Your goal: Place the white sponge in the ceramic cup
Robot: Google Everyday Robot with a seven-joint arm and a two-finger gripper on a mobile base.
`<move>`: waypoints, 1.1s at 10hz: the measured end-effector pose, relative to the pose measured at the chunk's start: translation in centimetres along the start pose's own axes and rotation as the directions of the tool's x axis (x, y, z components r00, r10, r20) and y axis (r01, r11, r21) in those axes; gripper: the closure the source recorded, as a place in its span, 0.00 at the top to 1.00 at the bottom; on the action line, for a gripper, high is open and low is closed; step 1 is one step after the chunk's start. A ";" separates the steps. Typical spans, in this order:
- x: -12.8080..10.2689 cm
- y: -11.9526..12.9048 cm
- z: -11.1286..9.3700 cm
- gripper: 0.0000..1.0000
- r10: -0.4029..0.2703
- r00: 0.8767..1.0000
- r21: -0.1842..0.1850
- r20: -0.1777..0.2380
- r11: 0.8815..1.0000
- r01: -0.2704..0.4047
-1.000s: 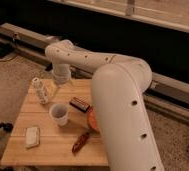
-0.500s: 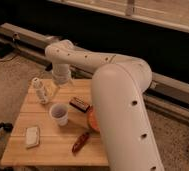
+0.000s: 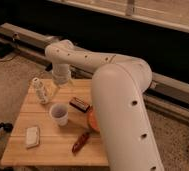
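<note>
The white sponge (image 3: 32, 136) lies flat near the front left corner of the wooden table (image 3: 63, 152). The ceramic cup (image 3: 58, 114) stands upright near the table's middle, to the right of the sponge and farther back. My gripper (image 3: 55, 90) hangs from the white wrist above the back of the table, behind the cup and just right of a ribbed bottle. It is open and holds nothing. The sponge is well clear of it, toward the front.
A tall white ribbed bottle (image 3: 40, 91) stands at the back left. A dark flat bar (image 3: 79, 104) lies right of the cup. An orange bowl (image 3: 91, 120) is partly hidden by my arm. A reddish-brown packet (image 3: 80, 142) lies at the front.
</note>
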 end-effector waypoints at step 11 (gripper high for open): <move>-1.3 6.6 0.4 0.80 -0.088 0.996 0.012 0.016 0.996 0.088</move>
